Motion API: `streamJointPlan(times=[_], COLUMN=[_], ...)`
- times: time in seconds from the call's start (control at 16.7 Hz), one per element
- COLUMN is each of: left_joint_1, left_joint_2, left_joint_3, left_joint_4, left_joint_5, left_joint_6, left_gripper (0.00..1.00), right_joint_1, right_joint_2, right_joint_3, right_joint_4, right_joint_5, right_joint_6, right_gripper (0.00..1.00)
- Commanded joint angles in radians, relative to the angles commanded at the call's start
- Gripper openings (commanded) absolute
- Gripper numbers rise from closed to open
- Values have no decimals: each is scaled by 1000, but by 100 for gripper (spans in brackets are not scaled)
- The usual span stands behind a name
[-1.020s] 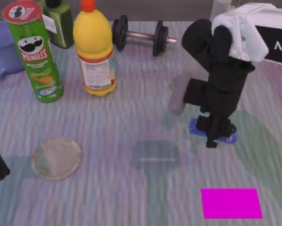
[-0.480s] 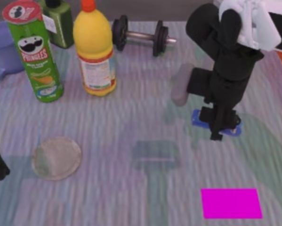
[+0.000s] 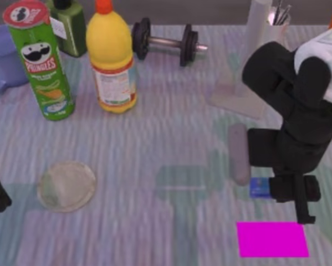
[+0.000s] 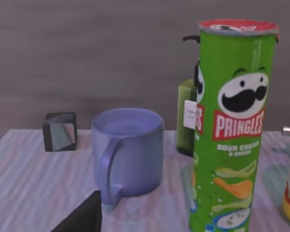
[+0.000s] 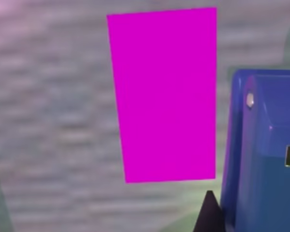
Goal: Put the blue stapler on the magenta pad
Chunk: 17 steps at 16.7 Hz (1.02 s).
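Table, right side: my right gripper (image 3: pixel 299 191), shut on the stapler (image 3: pixel 259 187), has carried it toward the pad (image 3: pixel 272 239).
Stapler now hangs just short of the pad; release remains. Left arm parked.

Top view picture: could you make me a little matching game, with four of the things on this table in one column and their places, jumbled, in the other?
Things:
1. blue stapler
2. magenta pad
3. dumbbell
4. grey disc

Places:
A. lying at the far edge, beside the yellow bottle
B. flat on the table near the front right corner
C. under the right gripper, just beyond the pad
D. on the left side, in front of the Pringles can

Pairs: 1-C, 2-B, 3-A, 4-D
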Motion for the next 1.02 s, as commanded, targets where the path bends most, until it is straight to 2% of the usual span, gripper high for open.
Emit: streamJointPlan(times=[0.18,0.54,1.02], left_joint_1=[0,0,0], left_joint_2=[0,0,0], left_joint_3=[0,0,0], left_joint_4=[0,0,0], left_joint_5=[0,0,0], left_joint_6=[0,0,0], left_gripper=[100,100,100], right_joint_1=[22,18,28], right_joint_2=[-78,-74,41], right_joint_3=[-77,-91,-304], right_joint_4=[6,21,360], right_joint_5=[-2,-2,-3], right_joint_6=[-51,-50,-47], right_gripper=[0,0,0])
